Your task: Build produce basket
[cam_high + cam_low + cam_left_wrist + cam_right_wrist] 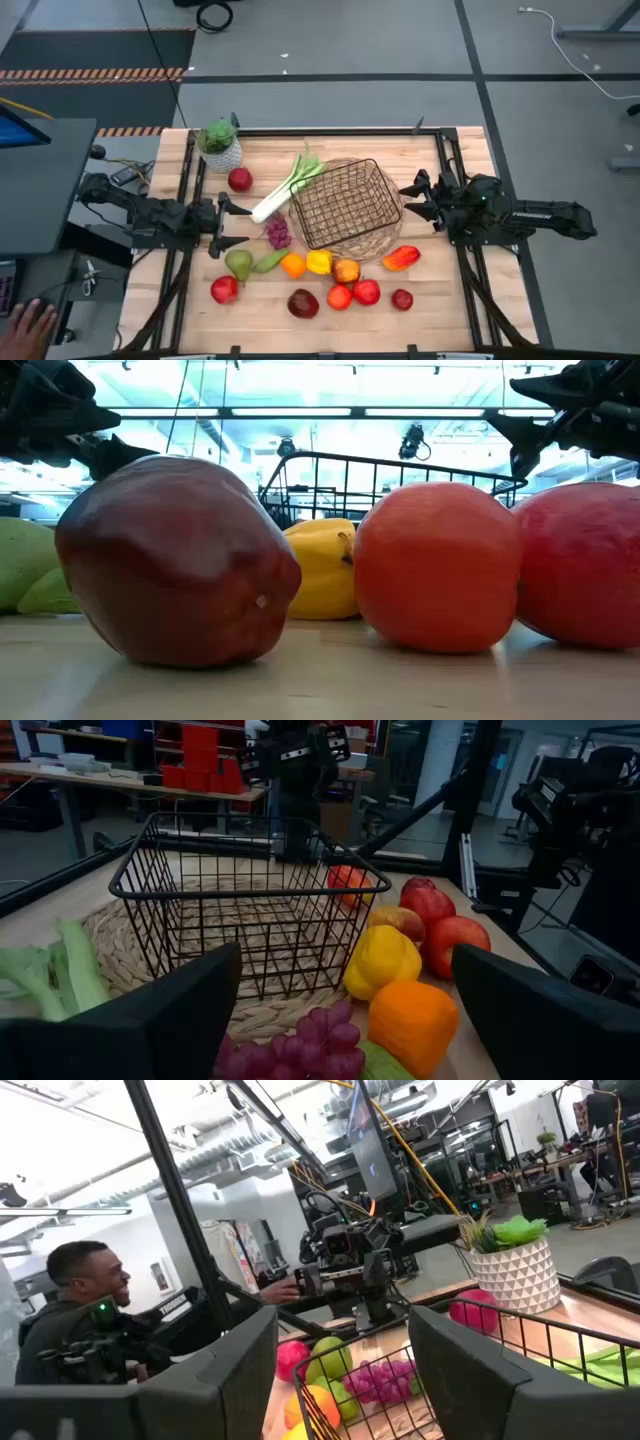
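Nothing's in yet: the basket [345, 205] sits bare between both tools. Left tool [222, 225] gapes wide, empty, grapes [278, 232] just ahead. Right tool [412, 200] is partly open, empty. All produce [340, 296] remains on the surface [450, 310].

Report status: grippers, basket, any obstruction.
Left gripper open beside grapes. Right gripper open at basket edge, holding nothing. Basket empty. Leek leans against its rim.

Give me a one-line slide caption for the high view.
Empty wire basket mid-table, produce still outside it, left gripper and right gripper flanking it.
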Controlling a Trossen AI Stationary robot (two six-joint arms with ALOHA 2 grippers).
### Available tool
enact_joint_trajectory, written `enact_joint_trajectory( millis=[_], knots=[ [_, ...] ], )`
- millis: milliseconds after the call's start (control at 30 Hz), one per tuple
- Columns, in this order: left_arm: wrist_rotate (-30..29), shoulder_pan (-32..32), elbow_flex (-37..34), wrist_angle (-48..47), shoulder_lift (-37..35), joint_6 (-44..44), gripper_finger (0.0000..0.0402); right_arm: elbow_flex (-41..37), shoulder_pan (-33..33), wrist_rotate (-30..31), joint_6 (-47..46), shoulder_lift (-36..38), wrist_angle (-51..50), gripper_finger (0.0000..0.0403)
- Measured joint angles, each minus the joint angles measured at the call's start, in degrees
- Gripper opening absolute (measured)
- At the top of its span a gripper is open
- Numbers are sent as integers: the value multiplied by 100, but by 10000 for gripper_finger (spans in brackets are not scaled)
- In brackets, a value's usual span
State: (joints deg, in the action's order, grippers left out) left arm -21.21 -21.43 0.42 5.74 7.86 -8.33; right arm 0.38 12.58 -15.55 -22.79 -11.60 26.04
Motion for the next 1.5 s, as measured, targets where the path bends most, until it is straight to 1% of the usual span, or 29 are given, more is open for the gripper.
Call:
enact_joint_trajectory(
  millis=[1300,1367,1433,1500],
  knots=[
    [-2,0,-2,4,2,2,369,-1,1,0,0,-1,-1,231],
    [-18,9,-1,233,2,38,369,0,0,1,0,-1,-2,231],
    [-43,39,-2,772,0,121,369,-2,0,0,0,-2,-1,231],
    [-27,40,-2,1183,0,-2,369,0,0,0,0,0,-2,231]
  ],
)
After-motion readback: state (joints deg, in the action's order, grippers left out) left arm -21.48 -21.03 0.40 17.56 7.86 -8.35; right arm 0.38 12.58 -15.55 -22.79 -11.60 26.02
